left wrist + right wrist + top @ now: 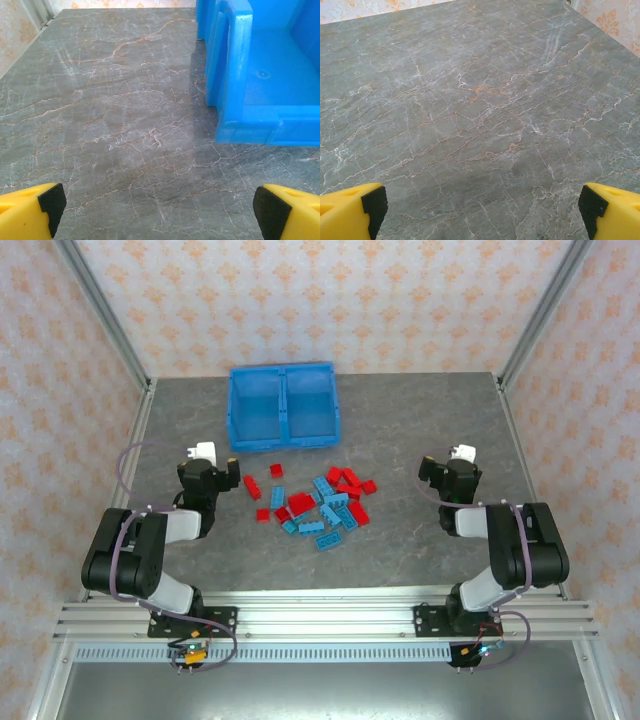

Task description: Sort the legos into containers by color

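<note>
Several small legos [320, 502], bright red and light blue mixed, lie in a loose pile on the table's middle. Behind them stands the blue bin [284, 368], whose two containers sit side by side, both empty. The bin's front left corner fills the upper right of the left wrist view. My left gripper [157, 207] is open over bare table, left of the pile and just short of the bin's front left corner. My right gripper [480, 207] hangs open over bare table to the right of the pile. Nothing lies between either pair of yellow fingers [30, 210].
The grey marble table [420, 430] is fenced by metal posts and patterned walls on three sides. Both arm bases sit on the rail [320, 620] at the near edge. Open tabletop lies either side of the bin and behind my right gripper [447, 468].
</note>
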Controlling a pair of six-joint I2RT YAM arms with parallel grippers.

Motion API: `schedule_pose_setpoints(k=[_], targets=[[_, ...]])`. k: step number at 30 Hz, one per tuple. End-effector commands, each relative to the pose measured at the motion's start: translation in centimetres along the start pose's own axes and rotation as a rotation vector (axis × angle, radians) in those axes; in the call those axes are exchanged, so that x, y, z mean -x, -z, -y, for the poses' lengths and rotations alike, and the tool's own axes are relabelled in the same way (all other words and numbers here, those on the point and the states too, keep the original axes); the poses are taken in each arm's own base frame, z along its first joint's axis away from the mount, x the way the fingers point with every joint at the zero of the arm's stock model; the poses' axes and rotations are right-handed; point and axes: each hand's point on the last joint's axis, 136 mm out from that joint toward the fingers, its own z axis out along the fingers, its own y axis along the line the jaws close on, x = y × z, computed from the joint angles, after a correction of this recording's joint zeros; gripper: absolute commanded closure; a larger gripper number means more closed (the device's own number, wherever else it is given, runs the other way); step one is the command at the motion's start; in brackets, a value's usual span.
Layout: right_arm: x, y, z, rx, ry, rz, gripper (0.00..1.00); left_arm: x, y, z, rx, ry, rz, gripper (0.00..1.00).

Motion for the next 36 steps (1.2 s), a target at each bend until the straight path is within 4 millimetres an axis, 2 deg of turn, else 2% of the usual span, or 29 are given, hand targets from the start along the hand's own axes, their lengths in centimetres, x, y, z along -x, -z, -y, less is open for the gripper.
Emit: schedule_pose_setpoints(k=[1, 17, 20, 23, 26, 28, 30, 36], targets=[[1.2, 0.1, -0.2, 0.014, 0.0, 0.031, 0.01, 1.0, 0.0, -0.1, 0.01, -0.007, 0.037, 0.0], [1.1, 0.1, -0.2, 0.012, -0.001, 0.029, 0.01, 1.0, 0.0, -0.1, 0.009, -0.007, 0.037, 0.0], [2.4, 0.7, -0.1, 0.004, -0.01, 0.046, 0.01, 1.0, 0.0, -0.1, 0.01, -0.006, 0.038, 0.0], [5.9, 3.5, 1.4, -0.09, -0.117, -0.011, 0.01, 0.9, 0.0, -0.1, 0.011, -0.007, 0.036, 0.0], [9.2, 7.8, 0.8, -0.053, -0.314, -0.058, 0.01, 0.9, 0.0, -0.1, 0.01, -0.006, 0.036, 0.0], [9.8, 10.9, 0.2, -0.036, -0.427, -0.165, 0.02, 1.0, 0.0, -0.1, 0.009, -0.006, 0.037, 0.0], [9.5, 13.4, -1.0, 0.014, -0.467, -0.287, 0.02, 0.9, 0.0, -0.1, 0.009, -0.006, 0.036, 0.0], [7.3, 19.0, -7.1, 0.255, -0.397, -0.616, 0.01, 1.0, 0.0, -0.2, 0.008, -0.004, 0.037, 0.0]])
